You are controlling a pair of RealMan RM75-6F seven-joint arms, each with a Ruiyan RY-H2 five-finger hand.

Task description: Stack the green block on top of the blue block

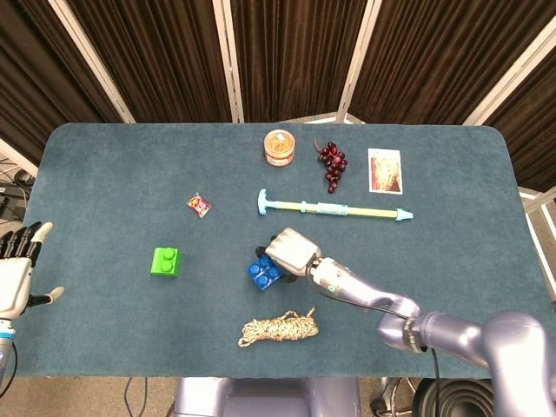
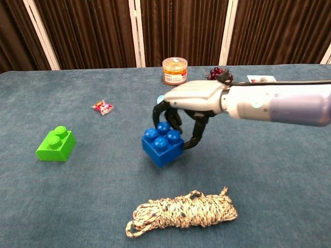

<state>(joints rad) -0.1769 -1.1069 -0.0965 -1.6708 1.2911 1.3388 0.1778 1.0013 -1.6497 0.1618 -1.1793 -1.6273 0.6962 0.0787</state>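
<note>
My right hand (image 1: 289, 250) (image 2: 190, 102) grips the blue block (image 1: 264, 273) (image 2: 162, 145) from above near the middle of the table. The block hangs tilted under the fingers, low over the cloth. The green block (image 1: 164, 261) (image 2: 55, 144) lies alone on the table, well to the left of the blue one. My left hand (image 1: 17, 274) hovers at the table's left edge, fingers spread, holding nothing; only the head view shows it.
A coiled rope (image 1: 280, 327) (image 2: 181, 212) lies just in front of the blue block. Behind are a long pale pump (image 1: 333, 209), a candy wrapper (image 1: 199, 205) (image 2: 102, 107), an orange jar (image 1: 279, 147) (image 2: 175, 71), grapes (image 1: 332, 164) and a picture card (image 1: 385, 170).
</note>
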